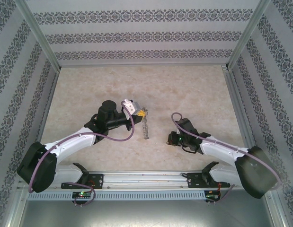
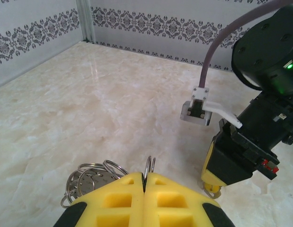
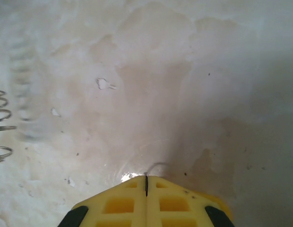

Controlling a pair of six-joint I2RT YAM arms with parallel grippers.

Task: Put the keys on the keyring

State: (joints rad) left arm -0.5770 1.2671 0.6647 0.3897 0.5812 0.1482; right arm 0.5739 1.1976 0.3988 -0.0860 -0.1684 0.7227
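Left tool (image 2: 144, 176), jaws closed, pinches the keyring (image 2: 89, 177) by one loop, its coil trailing toward 6 o'clock at mid-bench (image 1: 89, 85). From above, at the ring's 4 o'clock, the right tool (image 3: 146, 178) sits closed, thin wire at its tip; whether that is a key is unclear. Threading appears in hand; next needs fine key-to-ring alignment.

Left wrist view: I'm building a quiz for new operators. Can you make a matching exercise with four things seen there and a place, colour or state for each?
1 left fingers
2 metal rings
3 right fingers
4 table

A beige, marbled
B shut on a thin loop
C at the right, pointing down
D bunched at the left fingertips, lower left

Pairs: 1-B, 2-D, 3-C, 4-A
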